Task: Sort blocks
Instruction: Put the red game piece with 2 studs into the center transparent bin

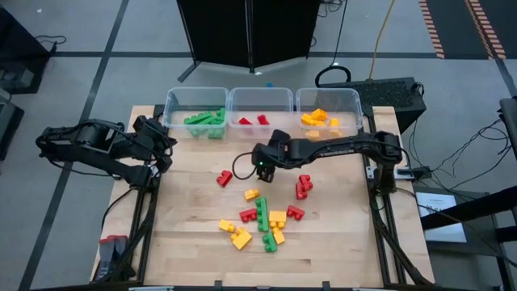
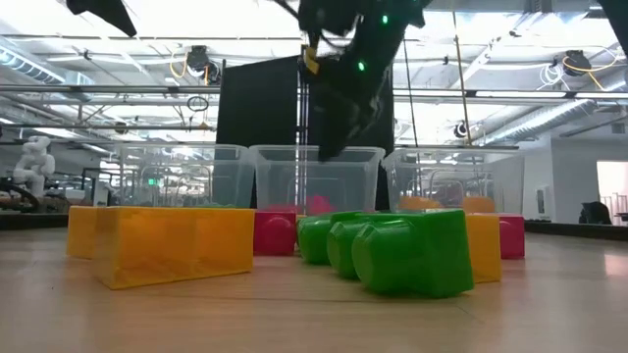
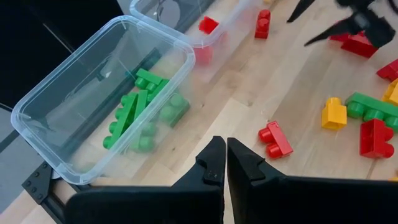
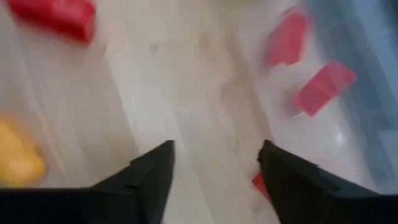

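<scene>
Red, green and yellow blocks (image 1: 262, 222) lie scattered on the wooden table's near middle. One red block (image 1: 224, 179) lies apart to the left. My right gripper (image 1: 262, 170) hangs above the table's middle, just near of the bins, open (image 4: 214, 180), with bare wood between its fingers. A red sliver (image 4: 260, 183) shows beside one finger; whether it touches, I cannot tell. My left gripper (image 1: 166, 149) waits at the table's far left, shut (image 3: 225, 162), by the green bin.
Three clear bins stand in a row at the far edge: the left one (image 1: 196, 113) holds green blocks, the middle one (image 1: 260, 109) red ones, the right one (image 1: 327, 113) yellow ones. Bare wood lies at the table's left and near edge.
</scene>
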`<state>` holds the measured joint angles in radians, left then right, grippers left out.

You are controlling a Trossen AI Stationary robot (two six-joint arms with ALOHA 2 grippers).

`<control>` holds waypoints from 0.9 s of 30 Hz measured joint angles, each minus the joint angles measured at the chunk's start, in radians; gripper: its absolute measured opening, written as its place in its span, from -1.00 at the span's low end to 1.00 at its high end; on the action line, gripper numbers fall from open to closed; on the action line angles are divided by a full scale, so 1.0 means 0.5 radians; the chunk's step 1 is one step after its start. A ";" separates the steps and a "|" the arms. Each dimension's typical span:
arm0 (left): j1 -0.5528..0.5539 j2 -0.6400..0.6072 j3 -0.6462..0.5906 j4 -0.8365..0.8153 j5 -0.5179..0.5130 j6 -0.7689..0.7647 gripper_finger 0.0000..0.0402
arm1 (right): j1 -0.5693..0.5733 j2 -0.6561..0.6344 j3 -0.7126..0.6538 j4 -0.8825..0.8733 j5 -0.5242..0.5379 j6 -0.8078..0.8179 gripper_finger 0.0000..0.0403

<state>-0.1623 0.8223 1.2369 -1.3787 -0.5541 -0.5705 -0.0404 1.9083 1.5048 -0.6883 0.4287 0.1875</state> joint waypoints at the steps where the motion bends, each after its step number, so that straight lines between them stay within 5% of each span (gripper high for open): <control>1: 0.000 0.001 0.000 0.000 0.000 0.000 -1.00 | 0.025 -0.015 0.013 -0.013 0.066 0.089 0.01; 7: 0.000 0.000 0.000 0.000 0.000 0.000 -1.00 | 0.161 -0.072 -0.045 -0.184 0.363 0.621 -0.90; 14: 0.001 0.000 0.000 -0.006 0.001 0.032 -1.00 | 0.229 -0.099 -0.384 -0.107 0.578 1.446 -0.98; 22: 0.000 0.001 0.000 -0.031 0.002 0.057 -1.00 | 0.107 -0.105 -0.790 0.609 0.614 1.843 -1.00; 27: 0.000 0.000 0.000 -0.068 0.046 0.056 -1.00 | 0.093 -0.188 -0.997 0.707 0.746 2.151 -1.00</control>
<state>-0.1623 0.8224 1.2369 -1.4126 -0.5312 -0.5426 0.0063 1.8141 1.0063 -0.3346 0.8018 1.2632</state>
